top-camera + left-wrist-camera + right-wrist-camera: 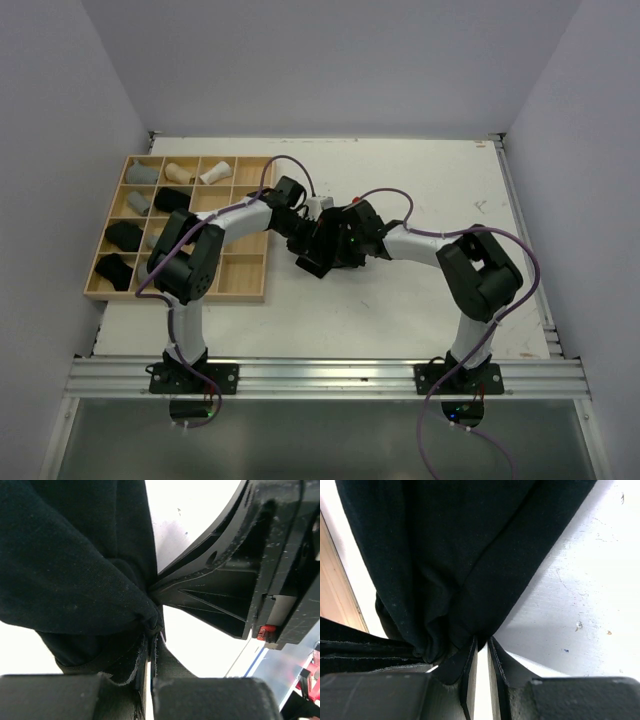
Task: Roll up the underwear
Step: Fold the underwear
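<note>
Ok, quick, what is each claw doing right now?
Left claw: closed, pinching the black soft cloth underwear.
Right claw: almost closed at the same cloth; whether it grips cannot be told.

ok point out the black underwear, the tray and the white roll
black underwear (445,555), right wrist view, middle of the cloth
tray (243,274), top view, bare floor of its near right cell
white roll (214,172), top view, middle of the roll
</note>
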Controlling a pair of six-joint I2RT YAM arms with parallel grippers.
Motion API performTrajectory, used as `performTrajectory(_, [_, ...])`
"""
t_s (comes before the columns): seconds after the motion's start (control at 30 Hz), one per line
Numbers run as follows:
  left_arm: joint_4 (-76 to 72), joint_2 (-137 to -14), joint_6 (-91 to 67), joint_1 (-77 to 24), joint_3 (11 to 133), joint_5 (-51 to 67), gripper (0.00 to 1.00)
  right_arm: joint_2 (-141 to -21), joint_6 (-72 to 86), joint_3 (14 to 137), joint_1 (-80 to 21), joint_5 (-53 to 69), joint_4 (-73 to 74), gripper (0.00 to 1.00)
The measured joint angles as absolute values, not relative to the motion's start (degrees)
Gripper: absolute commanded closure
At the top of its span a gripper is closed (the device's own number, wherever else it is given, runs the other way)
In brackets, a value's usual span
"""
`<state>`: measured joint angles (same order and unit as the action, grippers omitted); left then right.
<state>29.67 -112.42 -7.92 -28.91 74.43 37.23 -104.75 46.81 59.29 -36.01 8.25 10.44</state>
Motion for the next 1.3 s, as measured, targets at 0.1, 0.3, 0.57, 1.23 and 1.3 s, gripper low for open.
performTrajectory(0.1, [29.7,-112.4,-7.9,-29.1,74.4,37.8,1.0,-104.8,46.8,59.3,-36.0,8.4,10.5,0.81])
performTrajectory(0.3, [28.7,-113.0,-8.4,-30.3,74.1,37.9,1.0,-105.0,46.8,59.5,-36.1,8.6,10.5,0.8])
performTrajectory(0.57, [26.5,-116.5,-11.4,-28.9,73.4,40.9,1.0,-99.9,46.7,56.9,-34.3,6.5,13.8,0.77])
performTrajectory(1.23, [34.7,-107.1,17.2,-29.4,63.6,38.5,0.98,-91.5,41.9,62.2,-23.7,4.5,23.6,0.7])
performTrajectory(1.3, [34.9,-106.0,20.2,-29.4,62.5,38.5,0.98,-92.7,41.7,62.2,-23.9,5.8,23.2,0.71])
